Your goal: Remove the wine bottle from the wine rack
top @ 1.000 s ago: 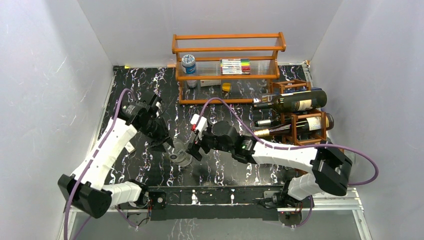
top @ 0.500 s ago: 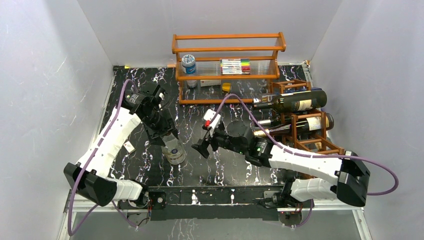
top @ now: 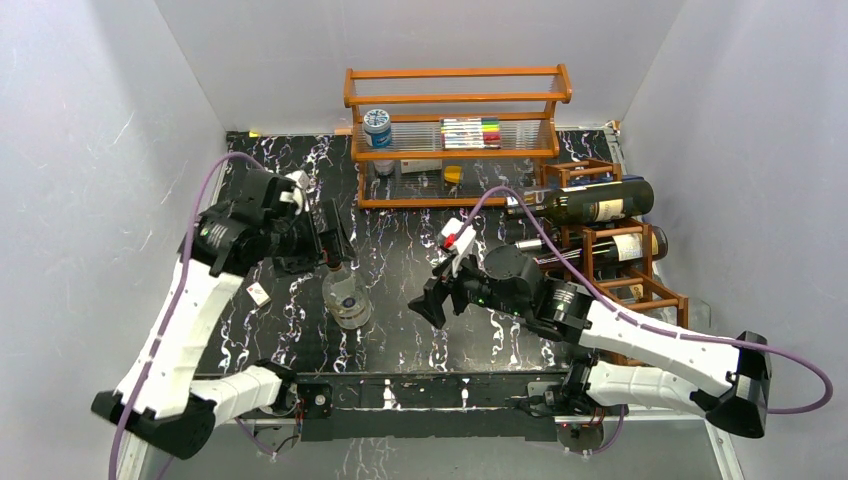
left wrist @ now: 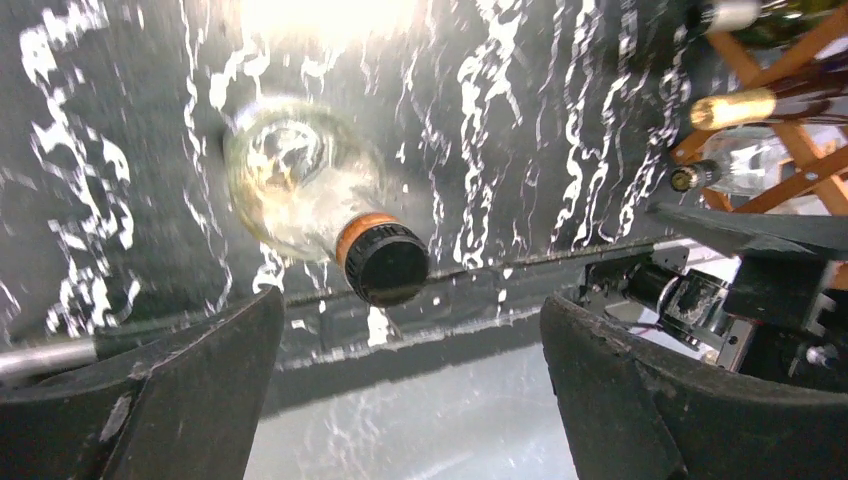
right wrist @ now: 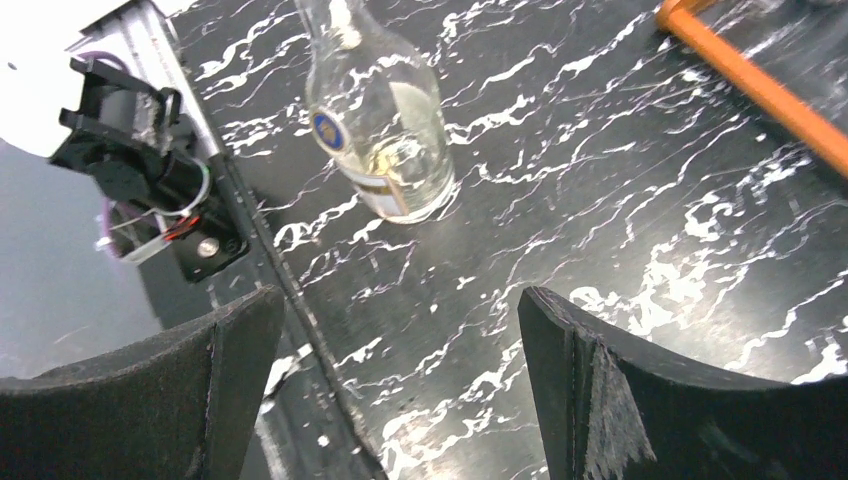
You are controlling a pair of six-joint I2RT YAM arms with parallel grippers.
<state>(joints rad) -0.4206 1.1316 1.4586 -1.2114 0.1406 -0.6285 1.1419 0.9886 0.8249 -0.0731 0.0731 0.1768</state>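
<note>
A clear wine bottle (top: 347, 300) with a black cap stands upright on the black marble table, left of centre. My left gripper (top: 336, 245) hangs open just behind and above it, not touching. From the left wrist the bottle's cap (left wrist: 385, 262) shows ahead of the wide-apart left gripper (left wrist: 410, 330). My right gripper (top: 428, 305) is open to the bottle's right, and in its own view the bottle (right wrist: 385, 140) stands beyond the empty right gripper (right wrist: 400, 340). The reddish-brown wine rack (top: 577, 168) stands at the right and holds dark bottles (top: 590, 203).
An orange shelf with clear panels (top: 456, 100) stands at the back and holds a jar and markers. A small white tag (top: 258, 293) lies left of the bottle. White walls close in on both sides. The arm bases and a metal rail (top: 450, 395) line the near edge.
My left gripper has opened, let go of the clear bottle and drawn back from it. The bottle now stands free. My right gripper has drifted to the right, still open.
</note>
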